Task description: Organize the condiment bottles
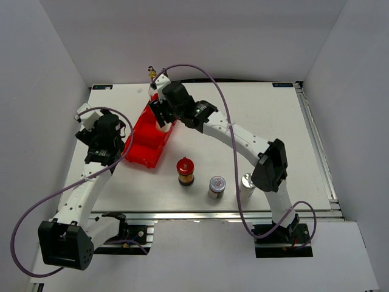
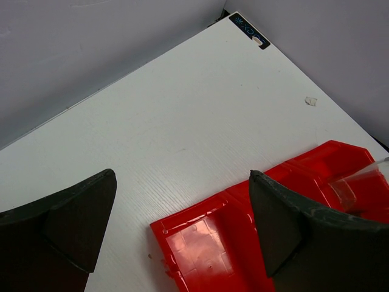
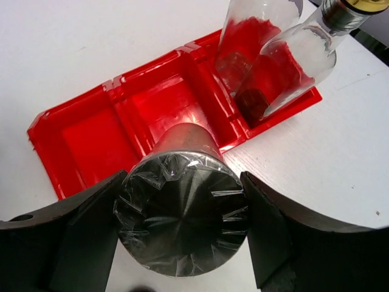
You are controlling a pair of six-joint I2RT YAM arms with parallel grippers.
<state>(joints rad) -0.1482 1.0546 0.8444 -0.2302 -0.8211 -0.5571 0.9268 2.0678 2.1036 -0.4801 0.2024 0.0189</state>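
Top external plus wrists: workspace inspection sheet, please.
Surface: white table, no spills seen.
Job's things: two cruets in the end compartment of the red tray; held shaker by the tray; red-lidded jar, silver-lidded jar and second shaker upright on the table.
Clutter: small white scrap.
Grippers: left gripper open, empty; right gripper shut on the held shaker.
Cables: purple cable looping along each arm.
Surroundings: plain grey walls.
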